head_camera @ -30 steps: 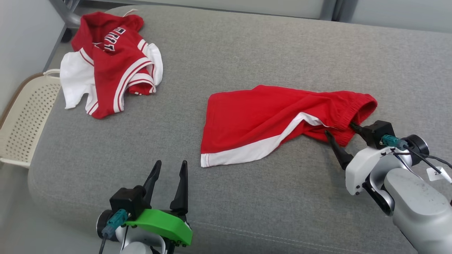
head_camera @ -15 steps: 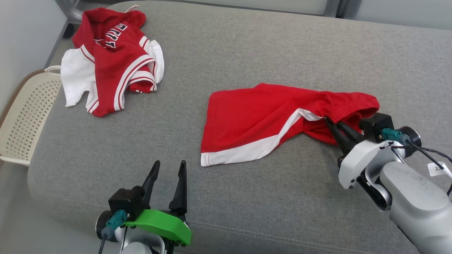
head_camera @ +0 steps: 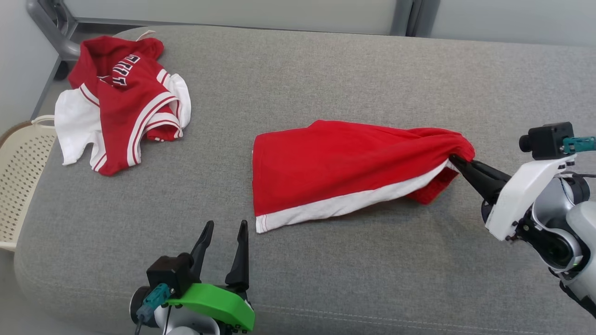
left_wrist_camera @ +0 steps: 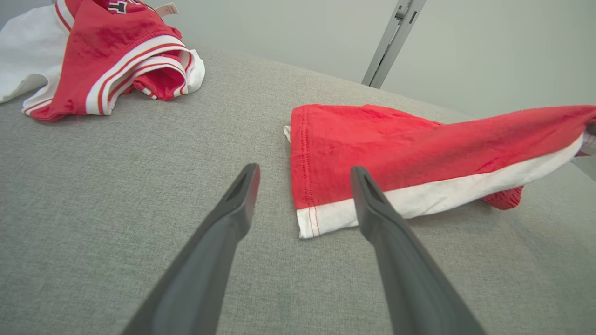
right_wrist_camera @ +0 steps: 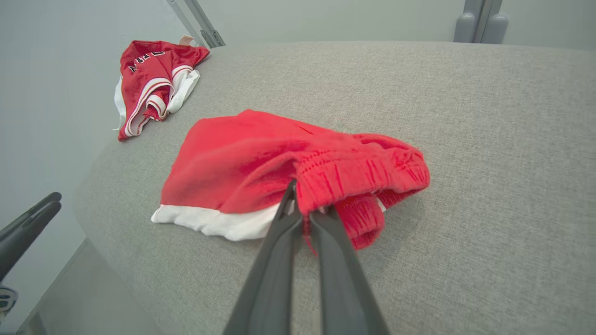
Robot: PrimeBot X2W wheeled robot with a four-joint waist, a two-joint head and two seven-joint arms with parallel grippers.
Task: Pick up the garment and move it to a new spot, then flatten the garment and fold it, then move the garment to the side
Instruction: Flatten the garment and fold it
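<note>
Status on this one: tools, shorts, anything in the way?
Right tool shut on the red shorts at the waistband, that end raised off the grey cushion. Left tool open, idle. Red-and-white jersey far left, clear.

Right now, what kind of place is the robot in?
Probably a laundry-folding spot at home or in a test room. A red-and-white top and red shorts are on a big grey cushion, like a sofa or bed, and a cream basket stands beside it.
</note>
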